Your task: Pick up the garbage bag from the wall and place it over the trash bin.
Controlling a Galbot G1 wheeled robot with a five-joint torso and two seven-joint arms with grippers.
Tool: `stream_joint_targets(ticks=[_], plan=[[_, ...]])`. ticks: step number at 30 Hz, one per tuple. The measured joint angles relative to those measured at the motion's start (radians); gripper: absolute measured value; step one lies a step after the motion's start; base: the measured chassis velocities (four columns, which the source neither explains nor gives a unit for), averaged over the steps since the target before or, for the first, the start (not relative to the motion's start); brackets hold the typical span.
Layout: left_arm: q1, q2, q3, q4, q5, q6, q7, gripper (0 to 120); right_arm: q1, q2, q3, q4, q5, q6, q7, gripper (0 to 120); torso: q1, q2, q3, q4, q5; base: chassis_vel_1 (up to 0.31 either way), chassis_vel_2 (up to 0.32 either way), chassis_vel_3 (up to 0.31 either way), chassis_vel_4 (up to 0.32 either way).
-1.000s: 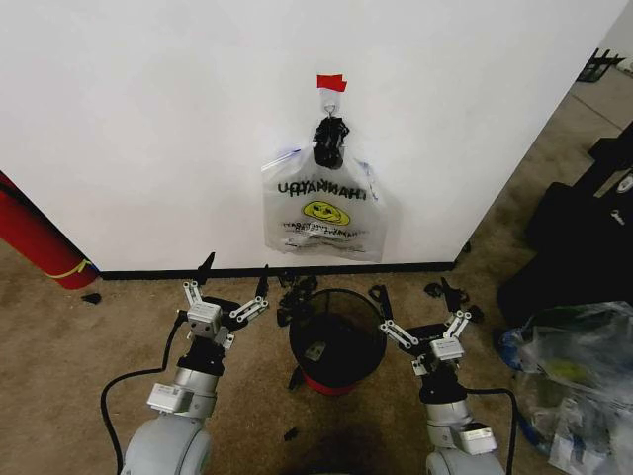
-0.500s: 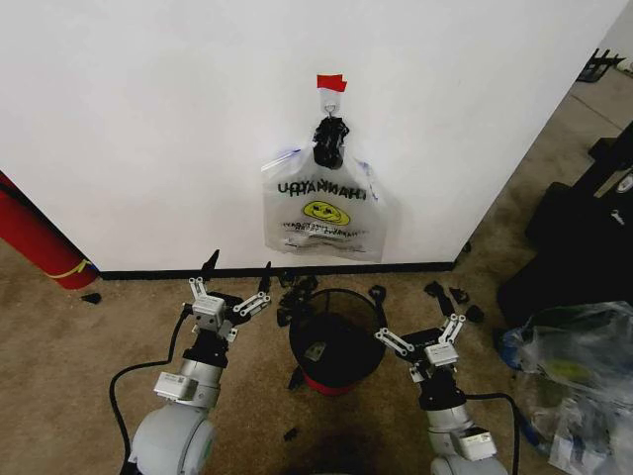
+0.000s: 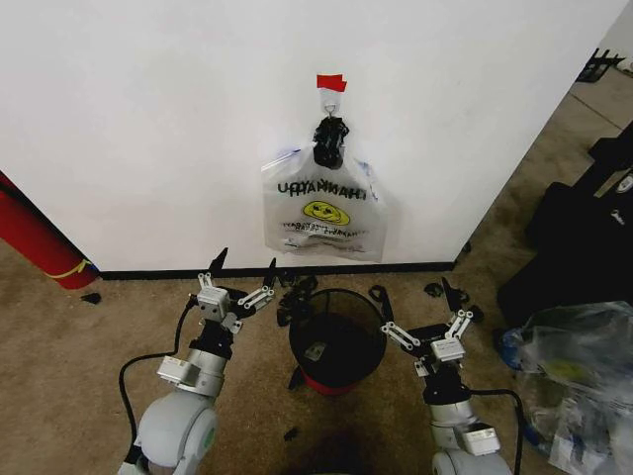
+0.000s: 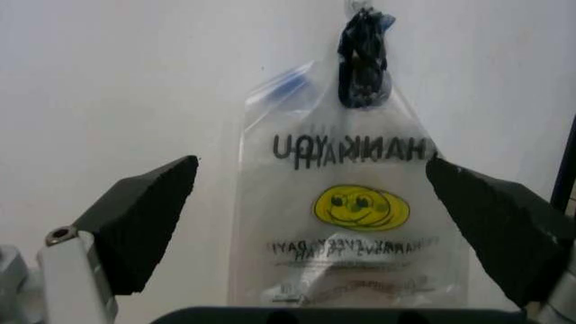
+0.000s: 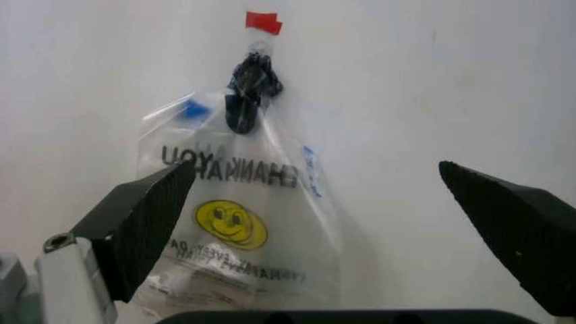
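You see the garbage bag (image 3: 321, 206) hanging flat against the plain white wall (image 3: 148, 129), bunched at its dark knotted top on a small hook under a strip of red tape (image 3: 330, 82). It is thin, crinkly, see-through plastic with a yellow smiley face, mirrored black lettering and small blue patches near its upper edges. Directly below it on the brown carpet (image 3: 59, 346) stands the trash bin (image 3: 337, 339), a round black wire-mesh basket with a red base.

Your left tool (image 3: 243, 273) sits low to the left of the bin, near the black baseboard, its fingers spread wide and holding nothing. Your right tool (image 3: 415, 303) sits low to the right of the bin, likewise wide open and empty.

In both wrist views, the dark wedge-shaped fingertips (image 4: 144, 216) frame the bag, well apart from it.
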Motion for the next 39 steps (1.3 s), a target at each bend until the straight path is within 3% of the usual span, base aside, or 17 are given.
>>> stream_joint_targets(ticks=[9, 14, 18, 29, 39], plan=[[0.040, -0.040, -0.013, -0.030, 0.080, -0.001, 0.007, 100, 0.144, -0.073, -0.091, -0.066, 0.074, -0.077, 0.041, 100, 0.000, 0.000, 0.000, 0.0000, 0.0000, 0.000, 0.000, 0.000, 0.000], [0.052, -0.061, -0.036, -0.015, 0.104, -0.008, 0.008, 100, 0.355, -0.149, -0.210, -0.226, 0.222, -0.093, 0.067, 100, 0.000, 0.000, 0.000, 0.0000, 0.0001, 0.000, 0.000, 0.000, 0.000], [0.059, -0.073, -0.043, -0.006, 0.118, -0.010, 0.008, 100, 0.495, -0.160, -0.243, -0.342, 0.277, -0.074, 0.011, 100, 0.000, 0.000, 0.000, 0.0003, -0.0001, 0.000, 0.000, 0.000, 0.000], [0.056, -0.089, -0.070, 0.014, 0.128, -0.013, 0.008, 100, 0.738, -0.113, -0.335, -0.552, 0.354, -0.070, 0.047, 100, 0.000, 0.000, 0.000, -0.0001, -0.0001, 0.000, 0.000, 0.000, 0.000], [0.041, -0.098, -0.105, 0.027, 0.126, -0.014, 0.008, 100, 0.916, -0.040, -0.346, -0.722, 0.312, -0.074, 0.079, 100, 0.000, 0.000, 0.000, 0.0001, -0.0002, 0.000, 0.000, 0.000, 0.000]])
